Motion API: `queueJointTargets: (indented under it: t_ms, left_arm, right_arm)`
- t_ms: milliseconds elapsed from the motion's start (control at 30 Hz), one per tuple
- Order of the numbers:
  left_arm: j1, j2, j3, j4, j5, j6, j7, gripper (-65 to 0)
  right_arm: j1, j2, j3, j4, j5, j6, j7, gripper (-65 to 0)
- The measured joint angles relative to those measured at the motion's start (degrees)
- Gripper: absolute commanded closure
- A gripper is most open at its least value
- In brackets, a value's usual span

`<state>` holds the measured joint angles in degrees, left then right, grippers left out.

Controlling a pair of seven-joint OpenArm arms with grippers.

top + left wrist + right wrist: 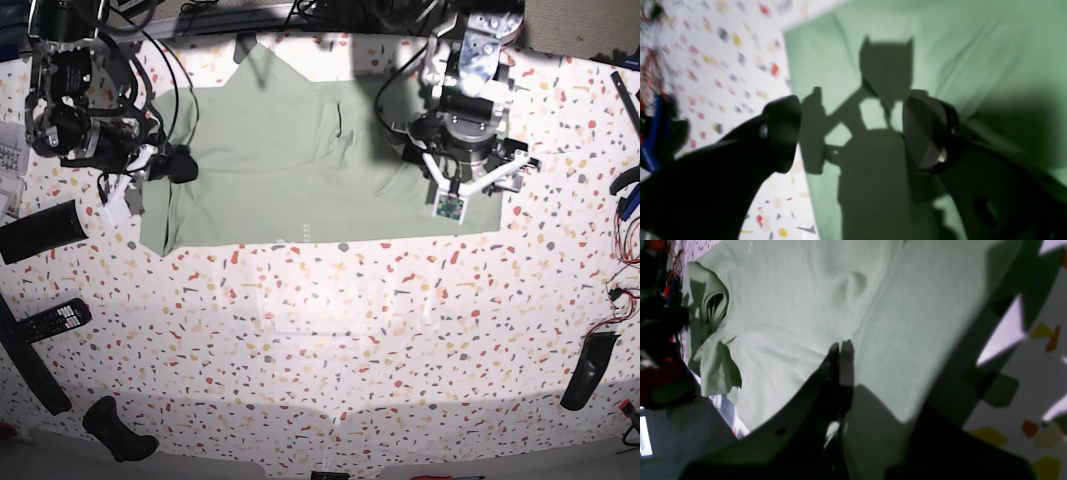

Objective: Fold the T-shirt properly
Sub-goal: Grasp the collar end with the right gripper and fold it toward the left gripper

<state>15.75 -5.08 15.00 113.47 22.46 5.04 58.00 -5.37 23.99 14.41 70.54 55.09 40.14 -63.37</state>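
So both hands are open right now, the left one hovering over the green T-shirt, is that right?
Not quite. Only the left hand is open over the T-shirt. The right hand is shut, fingers pressed together against the cloth, as the right wrist view shows.

Left wrist view: the left hand (848, 133) stood part open above the T-shirt (973, 56), its two dark fingers (783, 133) apart and holding nothing. The pale green cloth filled the right of the frame, lightly creased, its straight edge running down against the speckled bench (723, 66). The hand's shadow (887, 73) fell sharply on the cloth (picture soft). Red wires (650, 70) showed at far left.
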Motion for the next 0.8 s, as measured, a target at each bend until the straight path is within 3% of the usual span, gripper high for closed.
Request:
queueJointTargets:
  t_ms: [167, 300, 500, 667, 800]
  left_arm:
    - [2.54, -0.04, 0.00, 3.28, -0.11, 0.17, -1.79, -44.8]
    - [6.19, 0.00, 0.00, 0.50, -1.88, 0.85, -8.81, -44.8]
    - [6.21, -0.07, 0.00, -5.77, -0.63, 0.96, -9.07, -44.8]
    - [5.77, -0.02, 0.00, -8.70, -0.46, 1.01, -13.07, -44.8]
    - [3.23, -0.02, 0.00, -10.10, -3.89, 1.01, -13.07, -44.8]
  right_arm:
    - [1.90, -0.07, -0.09, -0.07, -0.92, 0.00, -0.90, 0.0]
    - [3.45, -0.20, -0.24, -0.31, -1.40, -0.02, -1.27, 0.0]
    - [6.38, -0.31, -0.42, -0.39, -2.56, -0.07, -2.45, 0.0]
    - [10.01, -0.33, -0.44, -0.46, -3.50, -0.07, -2.75, 0.0]
    - [13.46, -0.37, -0.48, -0.44, -5.86, -0.24, -2.56, 0.0]
